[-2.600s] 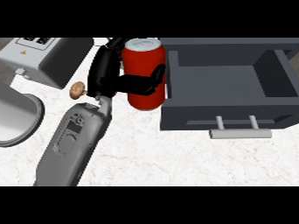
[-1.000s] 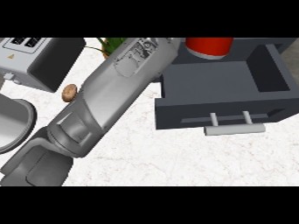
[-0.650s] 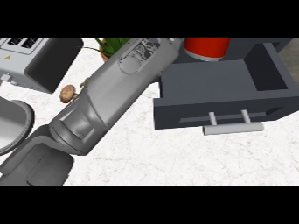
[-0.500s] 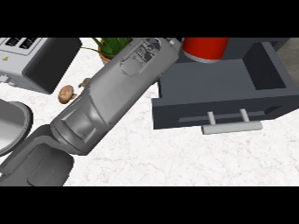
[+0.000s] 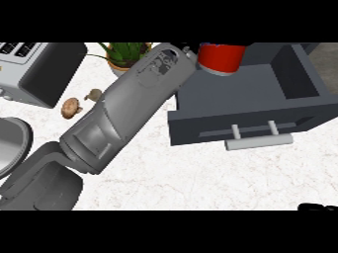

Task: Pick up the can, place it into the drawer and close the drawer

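Your left grey forearm [image 5: 121, 116] stretches diagonally up across the white marbled counter [image 5: 172, 178] toward the open dark grey drawer [image 5: 252, 99]. The red cylindrical can [image 5: 220, 57] sits at the arm's far end, above the drawer's back left corner. The left hand is almost wholly hidden there, so you cannot tell how its fingers stand or whether they hold the can. A black sliver of your right hand [image 5: 325, 207] shows at the lower right edge; its state is unclear too.

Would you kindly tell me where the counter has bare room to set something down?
Bare counter lies below the drawer handle, right of the forearm. A smaller patch sits between the toaster and forearm, holding mushrooms. The left side is crowded.
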You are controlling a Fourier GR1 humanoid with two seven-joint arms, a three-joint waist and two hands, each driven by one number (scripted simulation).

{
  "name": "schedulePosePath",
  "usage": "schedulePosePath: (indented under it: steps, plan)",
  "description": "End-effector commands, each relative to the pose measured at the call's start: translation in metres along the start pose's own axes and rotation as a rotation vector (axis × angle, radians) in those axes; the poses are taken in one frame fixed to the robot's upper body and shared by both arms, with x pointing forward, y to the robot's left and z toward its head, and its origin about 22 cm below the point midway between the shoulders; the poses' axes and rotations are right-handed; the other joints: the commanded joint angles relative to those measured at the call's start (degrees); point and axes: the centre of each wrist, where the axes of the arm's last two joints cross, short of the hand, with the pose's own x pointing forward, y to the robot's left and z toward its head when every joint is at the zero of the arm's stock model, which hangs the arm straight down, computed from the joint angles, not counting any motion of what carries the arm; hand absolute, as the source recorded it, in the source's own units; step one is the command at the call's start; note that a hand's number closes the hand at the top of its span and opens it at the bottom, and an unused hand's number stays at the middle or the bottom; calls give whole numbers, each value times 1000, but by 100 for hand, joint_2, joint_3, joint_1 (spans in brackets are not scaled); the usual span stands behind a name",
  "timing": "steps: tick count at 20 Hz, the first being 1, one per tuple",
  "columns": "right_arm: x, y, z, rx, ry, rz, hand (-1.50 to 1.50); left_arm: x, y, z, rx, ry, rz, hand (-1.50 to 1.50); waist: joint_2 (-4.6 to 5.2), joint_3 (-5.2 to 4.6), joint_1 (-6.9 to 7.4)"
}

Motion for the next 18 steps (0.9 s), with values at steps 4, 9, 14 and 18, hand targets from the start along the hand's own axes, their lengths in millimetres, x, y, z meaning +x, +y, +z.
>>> schedulePosePath:
  steps: [4,9,14,18]
  plan:
    - [-11,9,-4,27,5,7,-150,-14,-4,5,10,-45,-71,150,30,4,-98]
    - [2,2,-11,23,-24,11,-150,-25,2,2,56,1,-61,-150,47,1,-123]
    - [5,10,-9,20,-25,4,-150,-34,1,6,101,4,-66,-150,38,-1,-172]
    - [18,13,-16,41,-29,-2,-150,-20,1,1,121,-8,-64,-150,41,-6,-125]
